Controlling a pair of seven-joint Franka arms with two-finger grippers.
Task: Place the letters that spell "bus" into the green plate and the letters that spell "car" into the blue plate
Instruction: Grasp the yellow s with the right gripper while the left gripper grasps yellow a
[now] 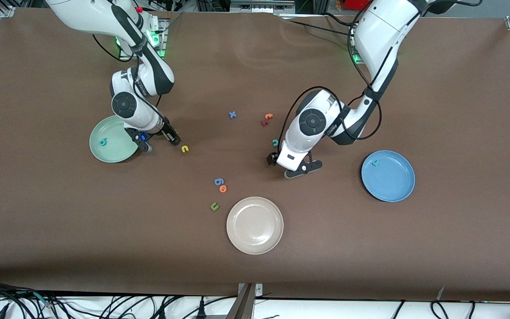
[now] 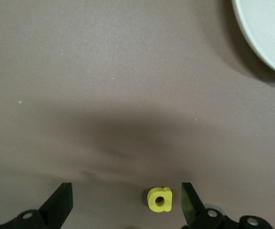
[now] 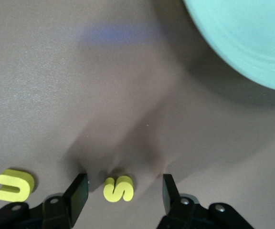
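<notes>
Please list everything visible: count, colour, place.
Plates: 3; green plate, right arm's end; blue plate, left arm's end; cream plate, nearest camera.
Teal letters: 3; b in green plate, second teal letter in blue plate, third teal letter on table.
Yellow letters: 3; u, s, a, on table.
Other letters: 6; blue x, orange-red pair, blue g, orange o, olive u, mid-table.
Grippers: 2; right gripper around s, left gripper around a, jaws open.

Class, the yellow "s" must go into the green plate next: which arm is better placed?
The right arm. Its pincer already straddles the yellow "s" beside the green plate; the left pincer is at the yellow "a".
</notes>
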